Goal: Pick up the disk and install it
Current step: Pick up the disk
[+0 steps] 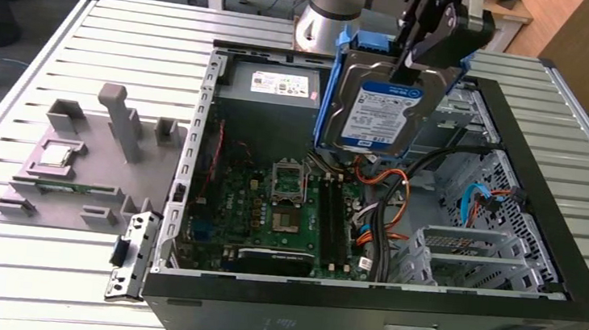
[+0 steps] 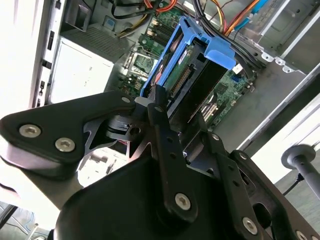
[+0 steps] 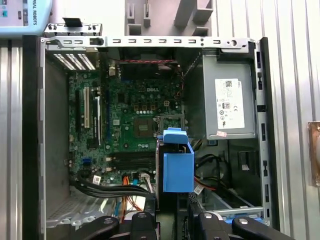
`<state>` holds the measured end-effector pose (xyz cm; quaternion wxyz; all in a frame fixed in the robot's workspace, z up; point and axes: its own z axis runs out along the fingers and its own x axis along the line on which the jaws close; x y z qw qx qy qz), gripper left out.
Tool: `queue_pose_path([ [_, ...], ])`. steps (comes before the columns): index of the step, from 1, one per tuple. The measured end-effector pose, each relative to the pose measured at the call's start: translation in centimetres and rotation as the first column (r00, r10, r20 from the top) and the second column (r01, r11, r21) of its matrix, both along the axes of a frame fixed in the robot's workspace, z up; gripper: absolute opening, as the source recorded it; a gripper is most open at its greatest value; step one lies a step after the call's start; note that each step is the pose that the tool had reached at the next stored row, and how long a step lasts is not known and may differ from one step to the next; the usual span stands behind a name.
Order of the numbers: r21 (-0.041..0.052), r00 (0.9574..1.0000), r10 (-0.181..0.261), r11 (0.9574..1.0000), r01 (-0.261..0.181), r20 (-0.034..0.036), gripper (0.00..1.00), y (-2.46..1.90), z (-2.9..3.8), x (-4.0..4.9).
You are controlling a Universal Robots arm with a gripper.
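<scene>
The gripper (image 1: 423, 64) had its fingers clamped on the disk (image 1: 384, 113), a flat silver slab in a blue plastic carrier, which hung upright over the open black computer case (image 1: 366, 322). Inside the case lay a green motherboard (image 1: 268, 211). In the exterior view, a grey power supply box (image 1: 270, 86) sat at nine o'clock of the disk.
</scene>
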<state>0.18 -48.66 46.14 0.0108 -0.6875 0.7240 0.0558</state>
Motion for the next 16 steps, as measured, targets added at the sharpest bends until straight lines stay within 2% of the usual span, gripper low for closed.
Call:
queue_pose_path([
  [16, 0.0, 1.0, 0.0, 1.0, 0.0, 0.0, 0.35, -2.47, -0.04, 0.0],
])
